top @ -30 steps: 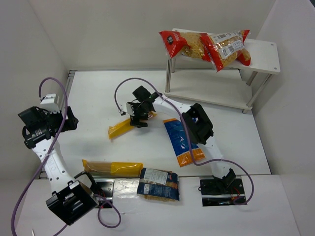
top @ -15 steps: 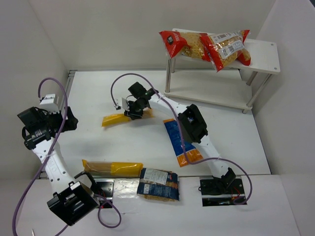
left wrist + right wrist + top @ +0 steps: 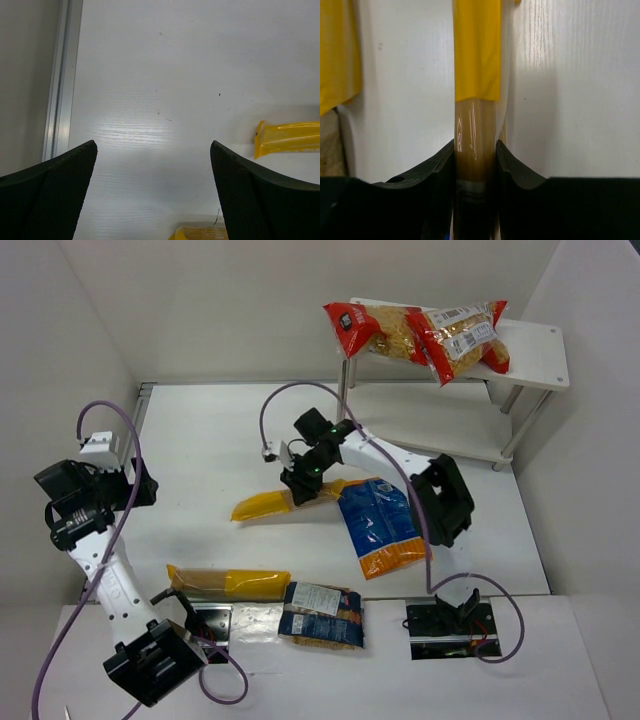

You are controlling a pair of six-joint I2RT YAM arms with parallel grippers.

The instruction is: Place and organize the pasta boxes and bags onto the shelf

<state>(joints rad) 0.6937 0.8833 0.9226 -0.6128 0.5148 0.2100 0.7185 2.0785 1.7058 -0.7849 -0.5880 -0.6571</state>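
The right fingers (image 3: 303, 480) are pinched narrow on a long yellow spaghetti pack (image 3: 262, 505). They grip it at its clear window, where brown strands show through the film. From the grip the pack runs toward 8 o'clock over the middle of the table (image 3: 200, 440), with its solid yellow end farthest from the fingers. Whether it clears the surface cannot be told.

At 4 o'clock of the grip, just beside it, lies the large flat blue-and-orange bag (image 3: 380, 525). It is mostly blue, with an orange band at its near end. A second spaghetti pack (image 3: 225, 582) lies crosswise near the table's 7 o'clock edge. Against its right end sits the small dark-blue pack (image 3: 320, 613), which bears a white label.

The shelf (image 3: 535, 350) stands at 1 o'clock. Two clear red-ended bags (image 3: 455, 338) of short pasta lie side by side on its top board, the left one overhanging the edge.

The left fingers (image 3: 55, 190) stand wide apart, holding nothing, over the table at 9 o'clock.
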